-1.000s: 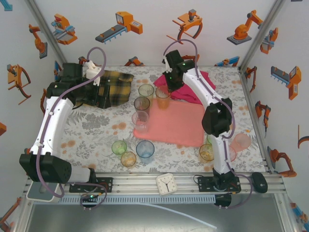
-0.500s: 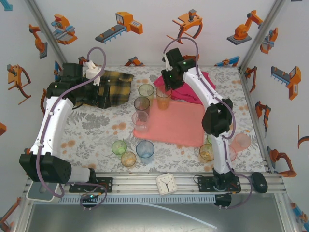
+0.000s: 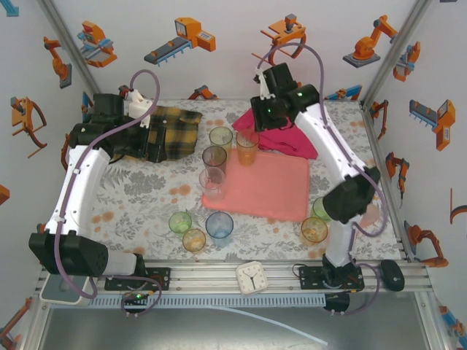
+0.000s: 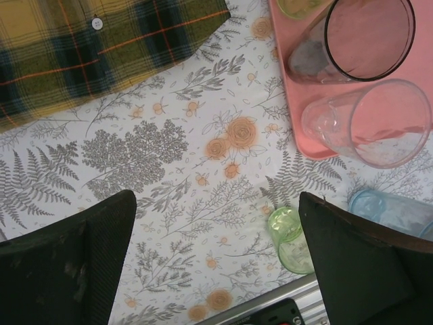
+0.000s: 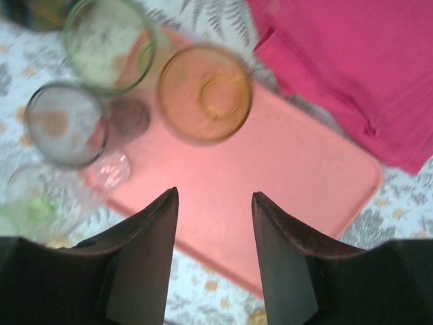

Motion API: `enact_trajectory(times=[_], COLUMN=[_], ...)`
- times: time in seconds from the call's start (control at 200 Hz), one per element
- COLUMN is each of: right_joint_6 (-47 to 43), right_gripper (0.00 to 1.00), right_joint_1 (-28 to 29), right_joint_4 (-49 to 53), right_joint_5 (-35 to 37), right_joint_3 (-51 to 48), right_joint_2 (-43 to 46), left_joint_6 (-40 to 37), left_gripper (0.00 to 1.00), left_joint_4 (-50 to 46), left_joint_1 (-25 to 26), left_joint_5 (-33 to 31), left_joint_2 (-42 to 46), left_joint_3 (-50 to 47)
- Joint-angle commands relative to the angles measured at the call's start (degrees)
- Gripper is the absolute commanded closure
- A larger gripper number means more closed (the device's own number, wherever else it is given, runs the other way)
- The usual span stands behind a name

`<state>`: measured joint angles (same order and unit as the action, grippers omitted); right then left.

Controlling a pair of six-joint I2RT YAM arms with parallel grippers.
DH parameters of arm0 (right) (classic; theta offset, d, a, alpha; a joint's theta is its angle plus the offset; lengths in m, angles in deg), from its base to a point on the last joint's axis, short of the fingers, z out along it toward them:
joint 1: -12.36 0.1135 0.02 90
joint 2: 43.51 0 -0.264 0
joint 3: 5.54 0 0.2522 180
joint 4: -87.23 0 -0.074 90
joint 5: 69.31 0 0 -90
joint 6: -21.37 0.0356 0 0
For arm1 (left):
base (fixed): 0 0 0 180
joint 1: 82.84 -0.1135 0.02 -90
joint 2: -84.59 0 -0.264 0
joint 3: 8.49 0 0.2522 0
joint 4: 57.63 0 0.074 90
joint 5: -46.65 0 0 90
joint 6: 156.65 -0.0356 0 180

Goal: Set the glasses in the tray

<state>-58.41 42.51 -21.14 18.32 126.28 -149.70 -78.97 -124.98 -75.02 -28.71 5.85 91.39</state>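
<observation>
Your left claw (image 4: 216, 203) hangs spread wide and empty over the floral bench (image 4: 169, 156). The yellow-black plaid cloth (image 4: 101, 54) lies at its 11 o'clock, and the left wrist view picks out a white button (image 4: 97, 24) on it.

Off the salmon-pink tray (image 3: 270, 189), at its 7 o'clock, stand a green glass (image 3: 180, 221), an amber glass (image 3: 194, 239) and a blue glass (image 3: 219, 224). Four glasses sit on the tray along its 9-to-11 o'clock edge: a clear glass (image 3: 211, 181), a grey glass (image 3: 214, 156), a pale green glass (image 3: 220, 136) and an orange glass (image 3: 246, 146).

The white square clock (image 3: 253, 277) rests on the front rail, its dial too small to read.

Your right claw (image 5: 213, 203) is partly spread above the tray and grips nothing. The orange glass is at its 12 o'clock and the magenta cloth (image 5: 338, 68) at 2 o'clock.

At the tray's 4 o'clock, the top view adds a second amber glass (image 3: 314, 230) and a second green glass (image 3: 321, 208).
</observation>
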Motion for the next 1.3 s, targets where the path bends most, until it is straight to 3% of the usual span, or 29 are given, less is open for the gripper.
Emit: enact_trajectory(times=[0.0,0.235,0.476,0.771,1.297], right_joint_6=[2.5,13.2,20.4,21.7,22.6], right_gripper=[0.5,0.47,0.47,0.47,0.57], right_joint_1=[7.2,20.3,28.3,31.2,34.1], right_joint_4=[2.6,-2.3,-10.1,-11.0,-13.2], right_joint_5=[-0.6,1.3,2.8,5.1,8.9], right_joint_3=[-8.0,-25.0,-34.2,-37.2,-40.7], right_joint_2=[8.3,18.9,20.5,18.0,14.3], left_joint_6=[-0.7,-0.7,0.3,0.1,0.4], left_gripper=[0.01,0.01,0.01,0.01,0.01], left_joint_4=[-0.1,0.4,0.6,0.5,0.7], left_joint_1=[0.0,-0.1,-0.1,-0.1,-0.1], left_joint_5=[0.0,-0.1,0.2,0.0,0.2], left_joint_2=[2.0,2.1,2.1,2.2,1.9], left_joint_3=[-1.4,-2.5,-2.4,-2.7,-3.0])
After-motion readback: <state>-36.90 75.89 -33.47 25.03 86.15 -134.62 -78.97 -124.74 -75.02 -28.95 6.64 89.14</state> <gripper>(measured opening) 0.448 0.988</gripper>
